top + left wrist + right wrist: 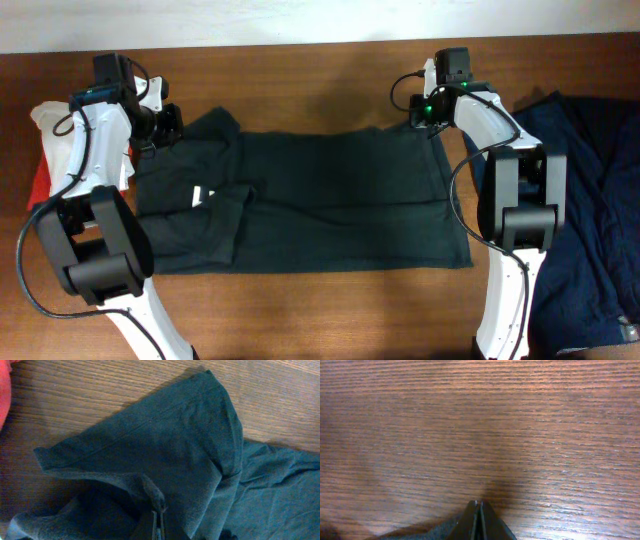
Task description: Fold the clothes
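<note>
Overhead, left to right: red cloth (38, 182) at the far edge (not in play), left gripper (163, 124) at the upper-left sleeve of the dark green T-shirt (330, 200), right gripper (424, 108) at its upper-right corner, navy pile (590, 200) beyond.

Shirt spread in the middle of the table (300, 70), body mostly flat, left sleeve side rumpled and doubled over, white tag (199, 193) showing.

Left wrist: fingers (150, 530) clamped on a raised pinch of sleeve fabric.

Right wrist: fingers (469, 521) pressed together, dark cloth just visible at their base (a real grasp is likely, can't confirm).

Reads as the start of the first fold, both far corners taken. Calls next for lifting both ends level and carrying them toward the near hem without dragging the body.
</note>
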Motion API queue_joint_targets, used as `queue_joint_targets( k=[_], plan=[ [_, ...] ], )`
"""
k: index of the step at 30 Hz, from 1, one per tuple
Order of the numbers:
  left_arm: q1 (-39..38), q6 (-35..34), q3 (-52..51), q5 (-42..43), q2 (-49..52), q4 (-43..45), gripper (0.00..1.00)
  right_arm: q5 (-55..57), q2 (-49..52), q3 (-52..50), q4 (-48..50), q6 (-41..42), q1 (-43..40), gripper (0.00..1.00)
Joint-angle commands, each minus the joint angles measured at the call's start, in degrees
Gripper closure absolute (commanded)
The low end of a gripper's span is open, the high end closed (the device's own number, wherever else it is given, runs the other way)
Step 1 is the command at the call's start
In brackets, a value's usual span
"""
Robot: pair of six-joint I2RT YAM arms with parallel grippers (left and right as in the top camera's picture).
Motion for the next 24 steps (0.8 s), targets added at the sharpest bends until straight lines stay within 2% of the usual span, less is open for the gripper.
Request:
queue_joint_targets(
  k=[1, 5, 9, 13, 17, 21, 23, 24],
  plan=[
    [-0.1, 0.5, 0.3, 0.7, -0.7, -0.3, 1.0, 1.4, 1.2, -0.8, -2.6, 0.8, 0.3, 0.96],
    [-0.1, 0.5, 0.3, 0.7, -0.7, -2.3, 1.0, 6.4, -0.7, -0.8, -7.2, 3.8, 0.2, 0.96],
    [-0.1, 0.5, 0.3, 0.7, -0.7, -6.3, 1.0, 7.9, -8.0, 0.0, -10.8, 4.0, -1.3, 0.96],
    [0.9, 0.5, 0.3, 0.6, -3.5, -12.9, 0.99, 7.8, -15.5, 0.8, -21.2, 4.0, -4.0, 0.96],
    [3.2, 0.5, 0.3, -0.4, -8.5, -21.7, 0.99, 7.3, -17.2, 0.8, -34.8, 4.0, -4.4, 0.96],
    [4.0, 0.5, 0.3, -9.0, -10.1, -32.0, 0.99, 7.2, -17.2, 0.8, -44.2, 4.0, -4.4, 0.96],
    [4.4, 0.2, 0.3, -11.1, -10.1, -34.1, 0.99, 7.2, -17.2, 0.8, -48.7, 4.0, -4.4, 0.96],
    [4.4, -2.7, 0.2, -16.8, -10.1, -34.9, 1.0, 7.2, -17.2, 0.8, -49.9, 4.0, -4.4, 0.96]
  ],
)
